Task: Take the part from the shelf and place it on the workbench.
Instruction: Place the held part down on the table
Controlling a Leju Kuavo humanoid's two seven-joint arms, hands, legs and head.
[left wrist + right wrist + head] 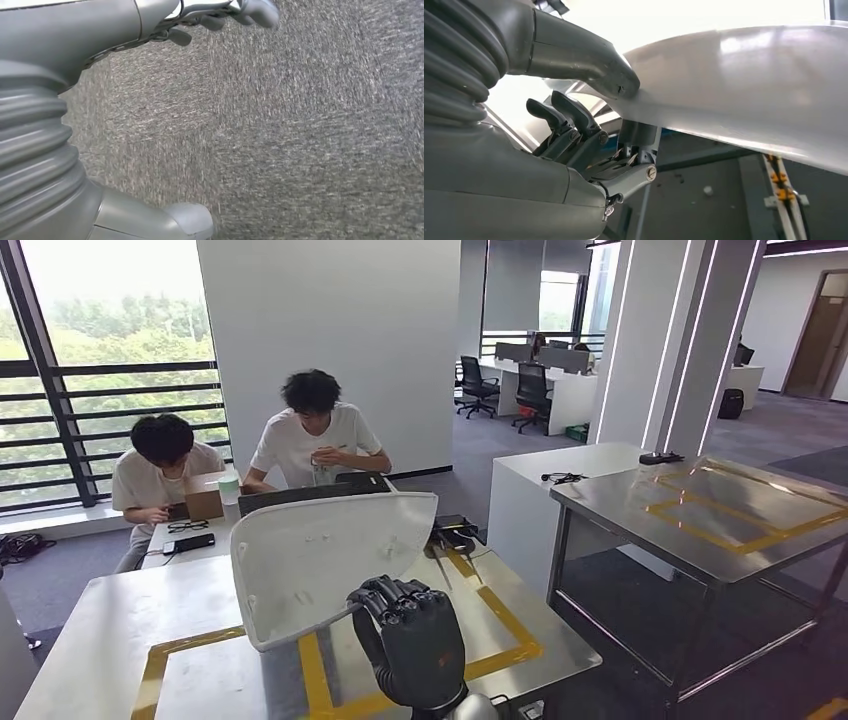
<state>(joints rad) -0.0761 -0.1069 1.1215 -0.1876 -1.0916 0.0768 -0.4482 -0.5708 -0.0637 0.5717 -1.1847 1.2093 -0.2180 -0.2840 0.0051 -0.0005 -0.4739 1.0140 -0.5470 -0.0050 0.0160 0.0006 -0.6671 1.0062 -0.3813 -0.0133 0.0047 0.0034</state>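
At lower centre of the head view, the right hand (408,638) gripped the white part (325,558) by its lower edge, aloft above the yellow-taped workbench (120,625), so fetching looked done, only set-down remaining, while the left hand (220,15) hung empty, fingers apart.

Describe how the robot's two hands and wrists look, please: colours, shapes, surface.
The right hand has dark, segmented fingers, a thick grey thumb and small metal screws. A grey ribbed cover wraps its wrist. The left hand is lighter grey, with smooth rounded shells and the same ribbed cover.
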